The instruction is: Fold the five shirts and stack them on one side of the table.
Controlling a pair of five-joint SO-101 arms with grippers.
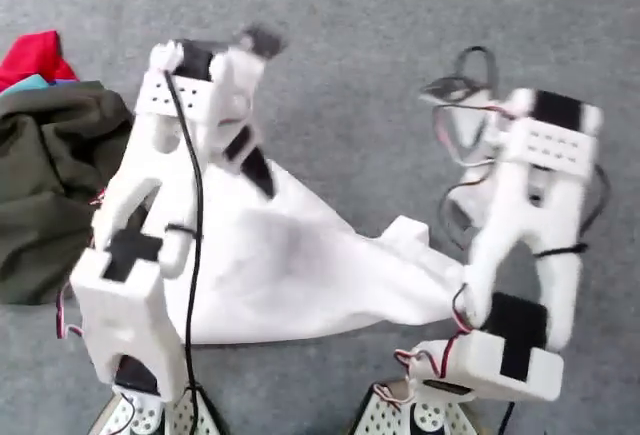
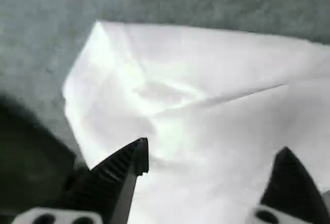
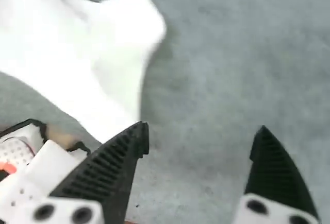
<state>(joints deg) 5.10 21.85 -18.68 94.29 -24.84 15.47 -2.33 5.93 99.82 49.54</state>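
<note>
The left end effector (image 2: 212,152) and the right end effector (image 3: 202,131) both point downward, jaws spread wide.

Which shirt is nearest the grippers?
The white shirt, spread out in the middle; the left gripper hangs open right over it. The olive shirt and red shirt lie bunched aside in a heap.

A white shirt (image 1: 300,275) lies rumpled, partly spread, in the middle of the grey table (image 1: 380,75). An olive shirt (image 1: 50,175) is heaped at the left edge, with a red shirt (image 1: 35,55) and a pale blue shirt (image 1: 28,83) bunched just behind it.
</note>
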